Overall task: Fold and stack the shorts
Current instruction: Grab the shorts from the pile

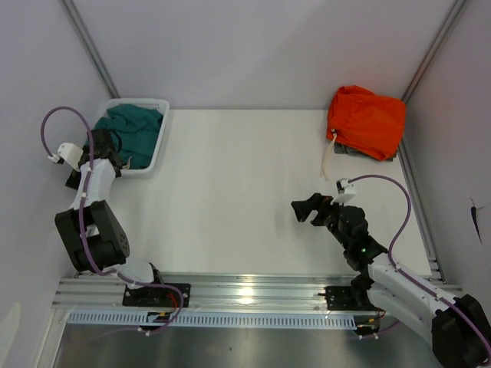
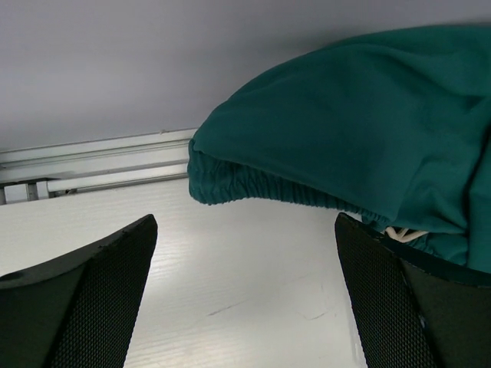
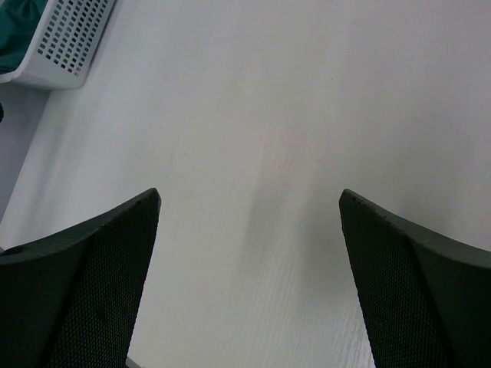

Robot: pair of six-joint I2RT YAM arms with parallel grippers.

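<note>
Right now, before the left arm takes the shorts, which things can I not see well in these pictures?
- shorts: top view, lower part hidden by the basket wall; left wrist view, cut off by the right edge.
- drawstring: left wrist view, mostly hidden under the fabric.
- grey piece under the orange garment: top view, too covered to identify.

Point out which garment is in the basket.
The teal-green shorts, inside the white basket at far left; the orange garment lies outside it, far right.
</note>
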